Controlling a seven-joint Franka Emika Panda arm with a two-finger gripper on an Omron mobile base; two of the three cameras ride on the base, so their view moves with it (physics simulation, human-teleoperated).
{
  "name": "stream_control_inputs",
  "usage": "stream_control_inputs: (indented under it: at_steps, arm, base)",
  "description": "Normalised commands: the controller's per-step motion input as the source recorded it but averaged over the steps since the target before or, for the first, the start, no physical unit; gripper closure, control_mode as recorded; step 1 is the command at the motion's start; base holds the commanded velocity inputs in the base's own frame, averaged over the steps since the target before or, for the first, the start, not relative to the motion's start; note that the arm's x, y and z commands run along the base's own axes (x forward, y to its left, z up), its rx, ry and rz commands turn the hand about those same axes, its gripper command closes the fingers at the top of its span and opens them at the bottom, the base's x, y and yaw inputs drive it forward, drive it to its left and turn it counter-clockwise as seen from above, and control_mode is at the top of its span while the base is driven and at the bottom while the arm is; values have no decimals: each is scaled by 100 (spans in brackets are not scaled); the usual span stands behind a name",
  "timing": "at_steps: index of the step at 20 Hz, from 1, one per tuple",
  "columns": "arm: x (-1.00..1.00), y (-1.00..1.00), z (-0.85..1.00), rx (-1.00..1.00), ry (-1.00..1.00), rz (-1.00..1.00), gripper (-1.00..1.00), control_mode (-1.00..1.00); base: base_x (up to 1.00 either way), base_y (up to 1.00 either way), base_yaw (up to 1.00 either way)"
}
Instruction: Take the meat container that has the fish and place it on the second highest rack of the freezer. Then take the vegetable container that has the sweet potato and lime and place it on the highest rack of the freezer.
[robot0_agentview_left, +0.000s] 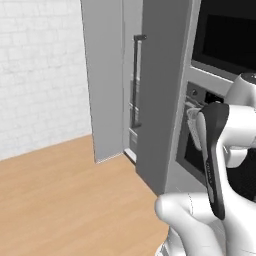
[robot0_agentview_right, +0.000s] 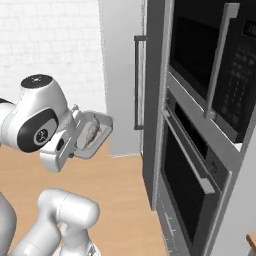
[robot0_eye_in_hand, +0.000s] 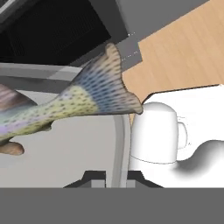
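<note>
My gripper is shut on the rim of the grey meat container, holding it in the air, tilted, in front of the arm. The fish lies inside it. In the hand view the speckled fish fills the left, and the container's rim runs down between my fingertips. From the left base view just a corner of the container peeks past the arm's dark link. The freezer stands ahead and left, a tall grey unit with a black bar handle. Its racks are partly visible.
A dark built-in oven stack with long bar handles rises close on the right, its grey side panel next to the freezer. Wooden floor lies open to the left, and a white brick wall stands behind.
</note>
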Motion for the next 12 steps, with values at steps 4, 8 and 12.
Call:
stream_control_inputs:
  at_steps: [4,8,12]
  arm:
    - [0,0,0,0,0,0,100,100]
    - [0,0,0,0,0,0,100,100]
    - [0,0,0,0,0,0,100,100]
  base:
    - [78,56,18]
    - [77,34,11]
    - [47,19,0]
